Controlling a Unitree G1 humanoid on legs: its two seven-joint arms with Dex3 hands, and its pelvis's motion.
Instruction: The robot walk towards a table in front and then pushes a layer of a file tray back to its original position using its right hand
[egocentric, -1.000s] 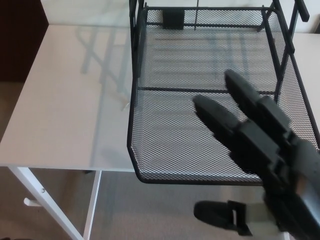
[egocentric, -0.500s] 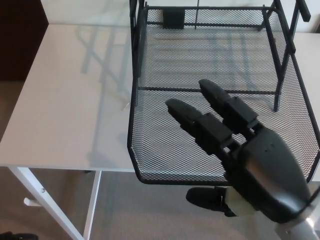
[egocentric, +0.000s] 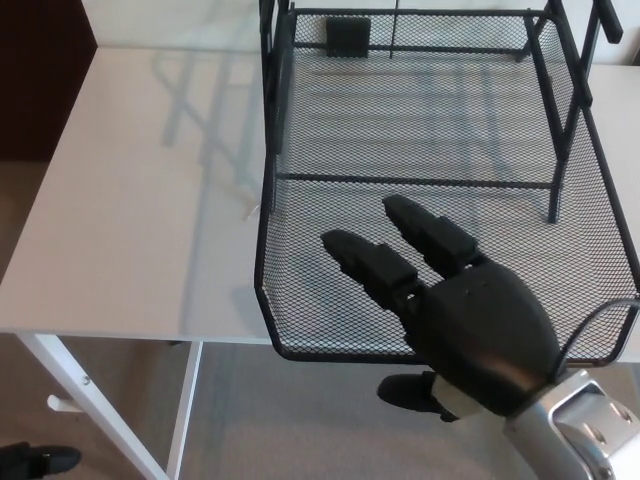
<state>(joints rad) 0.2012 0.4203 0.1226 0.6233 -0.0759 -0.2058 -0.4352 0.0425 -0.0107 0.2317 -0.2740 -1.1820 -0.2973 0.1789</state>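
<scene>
**Pulled-out tray layer lies straight ahead of our right hand**

On the left we see the white desk (egocentric: 130, 200), smooth and matte, with a pale leg angling down to the carpeted floor below its front edge. Only the black fingertips of our left hand show, at the bottom left corner.

Moving right, the file tray (egocentric: 272, 90) stands on the desk: a black frame of thin metal posts holding shallow wire-mesh layers. Its lower layer (egocentric: 320, 290) is drawn out toward us, so that its rounded front rim overhangs the desk edge. The mesh is fine and see-through, stiff at the rim. The layer's sliding axis runs away from us, toward the back of the frame, where a small black block sits at the rear wall.

Further right, our right hand (egocentric: 450, 320) hovers over the front part of that layer, glossy black, two thick fingers (egocentric: 365, 262) stretched forward and apart above the mesh, thumb dropped below the front rim. It holds nothing. We cannot tell whether the palm touches the rim.

We judge the coming push must go straight away from us along the sliding axis, with the rim caught between thumb and palm.
</scene>
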